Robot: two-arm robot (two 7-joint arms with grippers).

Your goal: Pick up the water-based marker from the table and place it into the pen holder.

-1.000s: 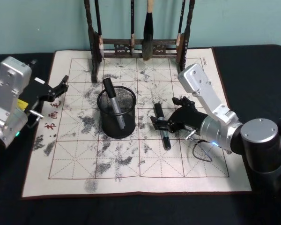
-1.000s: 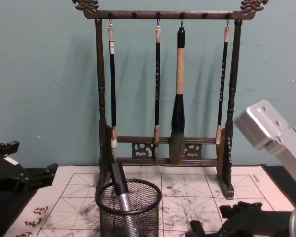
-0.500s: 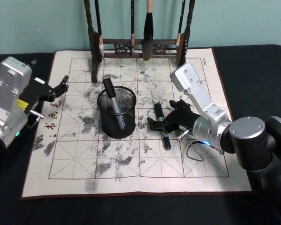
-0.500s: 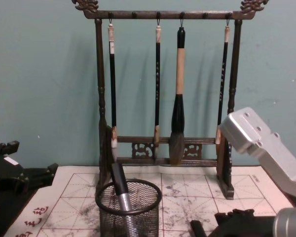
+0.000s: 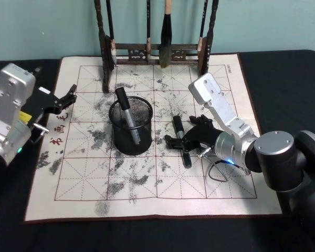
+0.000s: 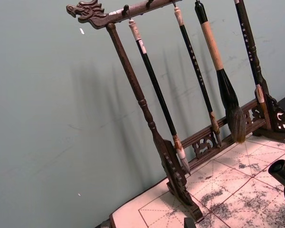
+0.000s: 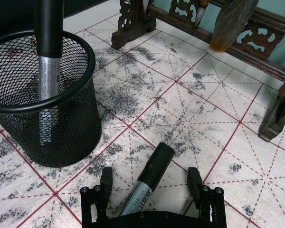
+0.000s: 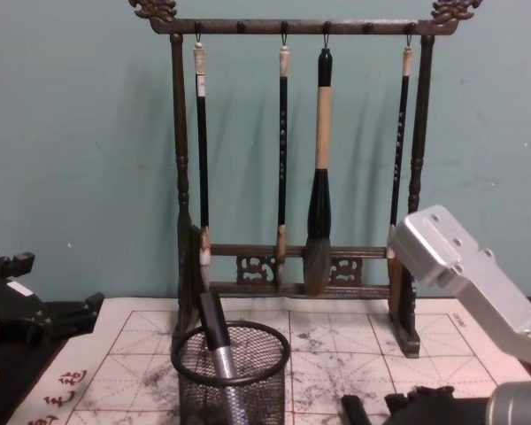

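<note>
Water-based marker lies flat on the calligraphy mat, just to the right of the pen holder and clear of it, its black cap pointing towards the brush rack

Right gripper: released, low over the mat. In the right wrist view its jaws stand one on each side of the marker's barrel, with a gap showing on both sides; nothing is grasped.

Left gripper: parked at the left edge of the mat, well apart from the work; whether it is released or clenched cannot be told.

Handling, as judged: the marker is a light, stiff cylinder with a smooth silver-grey printed barrel and a matte black cap. Being round and slick, it may roll or skid if pinched off centre. The best hold is square across the barrel just behind the cap, near mid-length, so that it hangs level.

Materials: the holder is a round black wire-mesh cup with a solid rim, open-topped. A second marker already leans inside it, which narrows the free opening. The mat is white and soft-looking, with a red grid and grey ink stains, and lies on a dark table
</note>
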